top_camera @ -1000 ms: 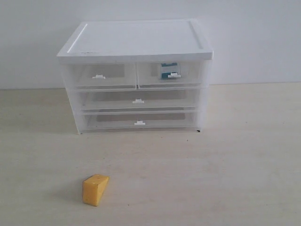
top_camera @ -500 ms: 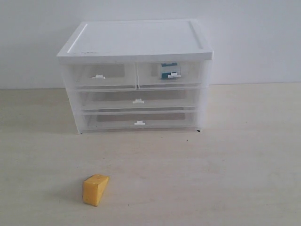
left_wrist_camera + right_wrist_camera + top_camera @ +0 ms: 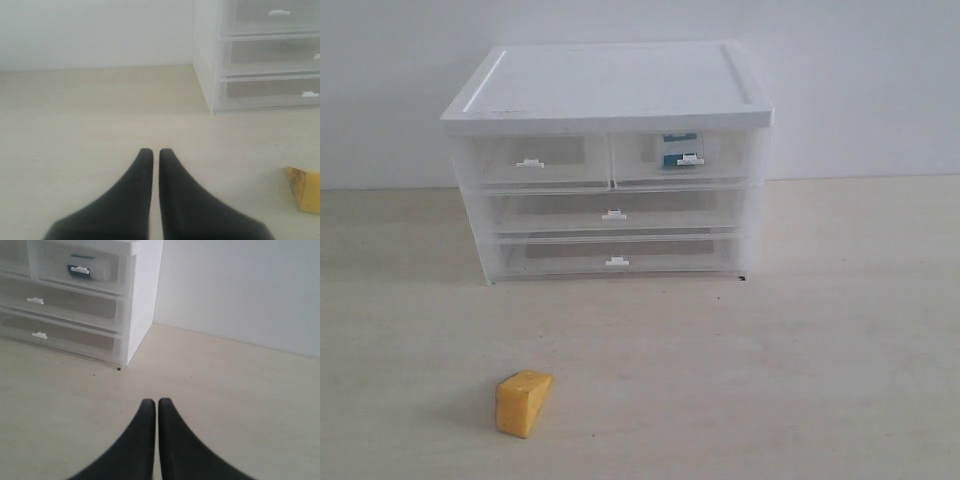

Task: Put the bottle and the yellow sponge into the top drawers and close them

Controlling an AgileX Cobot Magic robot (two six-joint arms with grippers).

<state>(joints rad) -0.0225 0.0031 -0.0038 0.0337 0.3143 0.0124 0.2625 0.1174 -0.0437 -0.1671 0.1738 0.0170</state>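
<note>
The yellow sponge [image 3: 523,402] lies on the table in front of the cabinet, toward the left; its edge also shows in the left wrist view [image 3: 304,189]. The bottle [image 3: 680,151] lies inside the closed top right drawer [image 3: 682,158], teal body and white cap visible through the clear front [image 3: 90,268]. The top left drawer [image 3: 532,160] is closed and looks empty. Neither gripper shows in the exterior view. My left gripper [image 3: 151,153] is shut on nothing, hovering over bare table beside the sponge. My right gripper [image 3: 152,403] is shut on nothing, off the cabinet's right corner.
The white-topped cabinet [image 3: 610,85] stands at the back against a pale wall, with two full-width clear drawers [image 3: 613,213] below the top pair, both closed. Light wooden table [image 3: 770,380] stretches in front and to both sides.
</note>
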